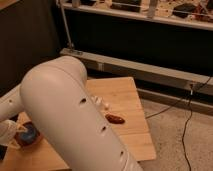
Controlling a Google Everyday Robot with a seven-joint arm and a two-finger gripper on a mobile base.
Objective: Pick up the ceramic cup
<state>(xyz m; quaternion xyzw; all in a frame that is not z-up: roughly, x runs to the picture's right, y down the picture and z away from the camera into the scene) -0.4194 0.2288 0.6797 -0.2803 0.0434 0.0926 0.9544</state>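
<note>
The ceramic cup [30, 133] is small, round and blue, and sits at the table's left edge, partly hidden by my arm. A reddish-brown bowl rim [22, 144] shows right beside and below it. My gripper [7, 132] is at the far left of the view, close to the left of the cup and about level with it. I cannot tell whether it touches the cup. My large white arm [70, 115] fills the middle left of the view and hides much of the table.
The wooden table [125, 92] carries a small reddish-brown item [115, 119] and a small white piece [104, 104] near its middle. A dark metal rack [130, 65] stands behind. A black cable [186, 120] runs over the speckled floor at right.
</note>
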